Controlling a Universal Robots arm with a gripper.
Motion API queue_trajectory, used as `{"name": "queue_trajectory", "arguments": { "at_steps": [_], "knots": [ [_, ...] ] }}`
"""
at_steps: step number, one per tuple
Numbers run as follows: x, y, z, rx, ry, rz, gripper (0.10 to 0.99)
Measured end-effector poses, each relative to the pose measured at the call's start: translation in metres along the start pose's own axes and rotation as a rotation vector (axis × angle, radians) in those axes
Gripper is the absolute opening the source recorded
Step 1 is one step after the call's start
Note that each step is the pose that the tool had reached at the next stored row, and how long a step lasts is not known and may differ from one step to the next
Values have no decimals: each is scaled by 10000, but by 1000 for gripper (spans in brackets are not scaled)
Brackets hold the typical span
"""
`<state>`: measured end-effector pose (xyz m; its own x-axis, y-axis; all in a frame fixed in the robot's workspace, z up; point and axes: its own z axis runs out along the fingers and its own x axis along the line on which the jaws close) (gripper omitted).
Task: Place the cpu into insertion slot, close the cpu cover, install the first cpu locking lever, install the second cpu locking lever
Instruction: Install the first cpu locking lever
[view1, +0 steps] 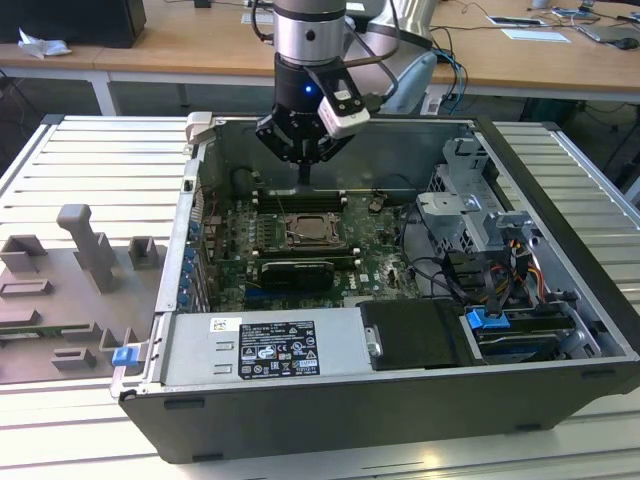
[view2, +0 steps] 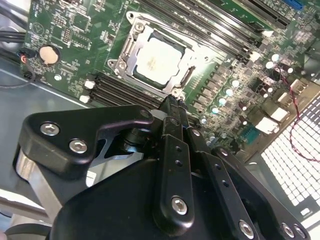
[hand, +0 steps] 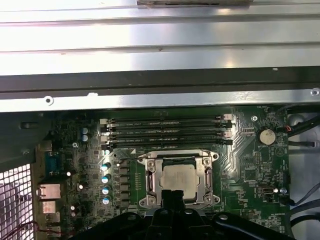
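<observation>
The cpu (hand: 177, 179) lies flat in the insertion slot (view1: 315, 232) on the green motherboard (hand: 240, 165), its pale metal top showing. The silvery cpu cover (hand: 152, 176) lies down around it, the chip visible through its window. In the second wrist view the cpu (view2: 160, 60) and cover (view2: 129, 46) sit just beyond my fingertips. My gripper (view1: 305, 178) hangs point-down over the socket's edge, shut with nothing held. Its joined tips appear in both wrist views (view2: 172, 104) (hand: 174, 195).
Long black memory slots (hand: 165, 131) run beside the socket, with a coin battery (hand: 265, 136) nearby. The open computer case (view1: 262, 209) holds a drive cage (view1: 470, 215), loose cables (view1: 500, 280) and a power supply (view1: 265, 350). A grey fixture (view1: 90, 250) stands on the exterior view's left.
</observation>
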<state>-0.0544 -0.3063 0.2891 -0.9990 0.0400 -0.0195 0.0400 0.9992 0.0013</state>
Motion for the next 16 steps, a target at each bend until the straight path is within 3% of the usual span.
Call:
{"name": "queue_trajectory", "arguments": {
  "at_steps": [3, 9, 12, 16],
  "knots": [
    [61, -3, 3, -29, 2, 2, 106],
    [200, -8, 38, -298, 11, -36, 106],
    [220, -10, 87, -411, 23, -460, 106],
    [257, -15, 108, -530, 27, -561, 106]
  ]
}}
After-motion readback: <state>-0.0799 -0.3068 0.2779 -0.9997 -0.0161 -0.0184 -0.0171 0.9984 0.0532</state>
